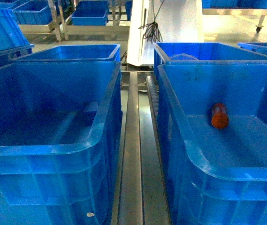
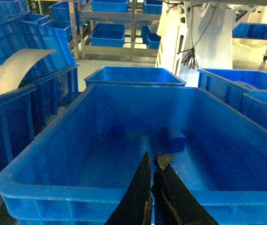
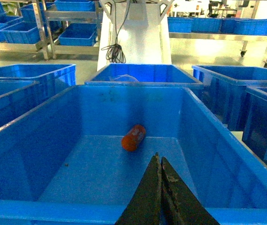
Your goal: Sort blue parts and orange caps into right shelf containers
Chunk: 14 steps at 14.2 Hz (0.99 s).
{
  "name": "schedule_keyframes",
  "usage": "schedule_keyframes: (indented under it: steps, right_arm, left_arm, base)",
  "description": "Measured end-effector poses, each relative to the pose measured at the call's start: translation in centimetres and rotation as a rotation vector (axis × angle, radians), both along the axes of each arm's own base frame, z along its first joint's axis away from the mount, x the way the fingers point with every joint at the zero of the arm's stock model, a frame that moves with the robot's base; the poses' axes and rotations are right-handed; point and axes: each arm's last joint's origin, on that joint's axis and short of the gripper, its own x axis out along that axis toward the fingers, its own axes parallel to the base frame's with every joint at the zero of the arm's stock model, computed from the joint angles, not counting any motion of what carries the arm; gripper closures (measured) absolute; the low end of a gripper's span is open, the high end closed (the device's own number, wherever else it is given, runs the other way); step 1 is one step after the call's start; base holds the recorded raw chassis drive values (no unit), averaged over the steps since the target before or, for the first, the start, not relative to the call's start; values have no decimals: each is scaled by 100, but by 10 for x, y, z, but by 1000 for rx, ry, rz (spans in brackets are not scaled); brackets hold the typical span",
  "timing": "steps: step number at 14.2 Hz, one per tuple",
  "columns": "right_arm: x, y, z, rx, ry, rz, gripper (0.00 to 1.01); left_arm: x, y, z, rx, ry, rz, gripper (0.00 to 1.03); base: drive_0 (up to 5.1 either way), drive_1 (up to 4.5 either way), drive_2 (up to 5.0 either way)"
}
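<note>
An orange cap (image 1: 219,116) lies on its side on the floor of the near right blue container (image 1: 227,176). In the right wrist view the orange cap (image 3: 133,137) rests just beyond my right gripper (image 3: 159,158), which is shut and empty above the container's near rim (image 3: 124,211). A small blue part (image 1: 91,107) sits in the near left blue container (image 1: 53,150). My left gripper (image 2: 153,157) is shut and holds nothing, hovering over that container's near rim (image 2: 77,192), with the blue part (image 2: 173,139) just ahead. Neither gripper shows in the head view.
A metal rail (image 1: 133,154) runs between the two near containers. More blue bins (image 1: 74,52) (image 1: 203,50) stand behind them. A white column with hanging cables (image 1: 166,23) rises beyond. Racks with bins (image 2: 107,33) line the back. A curved white sheet (image 2: 16,70) is at left.
</note>
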Motion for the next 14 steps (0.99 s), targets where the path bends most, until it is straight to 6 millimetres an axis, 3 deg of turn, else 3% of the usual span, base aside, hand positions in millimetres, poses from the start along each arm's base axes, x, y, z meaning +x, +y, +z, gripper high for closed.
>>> schedule_keyframes:
  steps: [14]
  right_arm:
    - [-15, 0, -4, 0, 11, 3, 100]
  left_arm:
    - [-14, 0, -4, 3, 17, 0, 101]
  base:
    - [0, 0, 0]
